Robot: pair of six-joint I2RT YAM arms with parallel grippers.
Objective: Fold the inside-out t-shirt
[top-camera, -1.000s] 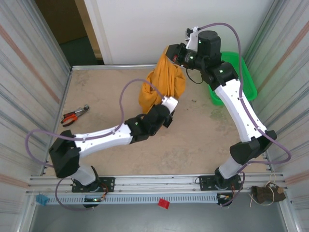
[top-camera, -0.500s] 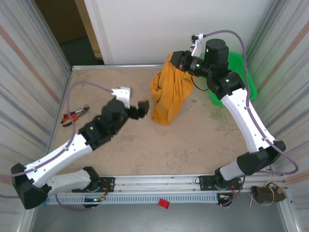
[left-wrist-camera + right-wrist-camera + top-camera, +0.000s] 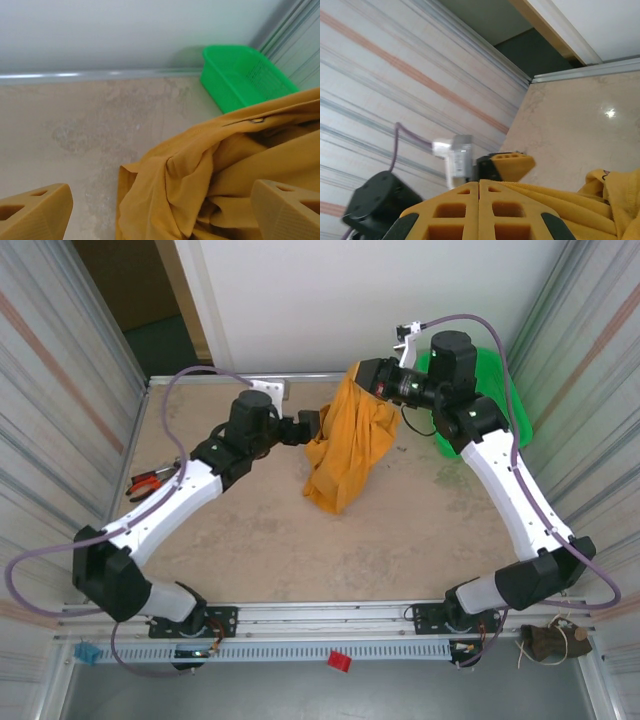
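T-shirt (image 3: 345, 455), mustard and bunched, hangs over the table (image 3: 250, 540) by its far edge, its top pinched in the right gripper's (image 3: 360, 375) closed jaws. Left gripper (image 3: 312, 426) sits just beside the cloth, jaws spread wide, holding nothing. Green basket (image 3: 500, 390) occupies the far right corner.

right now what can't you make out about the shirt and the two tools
Collar and sleeves of the shirt: lost in bunched folds, top view.
Pinch of the right tool: buried in cloth, top view; behind its own fingers, right wrist view.
Whether the left tool touches the shirt: cloth overlaps one finger, left wrist view.
Floor of the basket: partly under the right arm, top view.
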